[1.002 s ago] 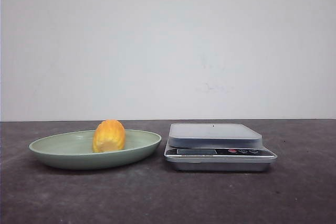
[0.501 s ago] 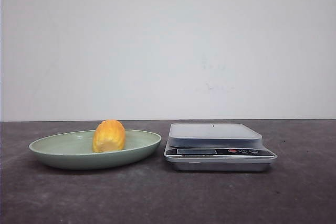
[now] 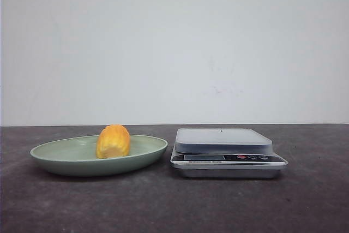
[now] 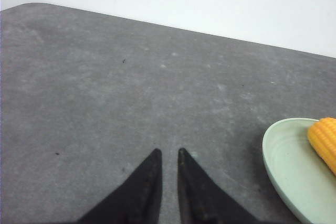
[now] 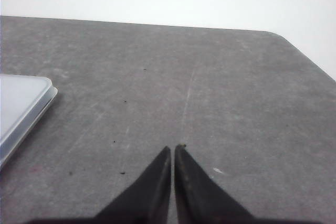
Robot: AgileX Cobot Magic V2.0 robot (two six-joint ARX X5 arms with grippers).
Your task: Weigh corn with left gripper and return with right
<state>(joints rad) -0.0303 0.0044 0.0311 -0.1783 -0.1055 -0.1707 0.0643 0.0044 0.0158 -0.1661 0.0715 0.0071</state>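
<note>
The corn (image 3: 113, 141), a stubby yellow-orange cob piece, lies in the pale green dish (image 3: 60, 159) on the left of the table. It also shows at the edge of the left wrist view (image 4: 324, 140), in the dish (image 4: 283, 166). My left gripper (image 4: 168, 152) hovers over bare table to the side of the dish, its fingers a narrow gap apart and empty. My right gripper (image 5: 172, 148) is shut and empty over bare table beside the scale (image 5: 21, 103). Neither gripper shows in the front view.
The silver kitchen scale (image 3: 226, 151) with its flat grey platform stands just right of the dish. The table top is dark grey, with a white wall behind. The table's rounded far corners show in both wrist views.
</note>
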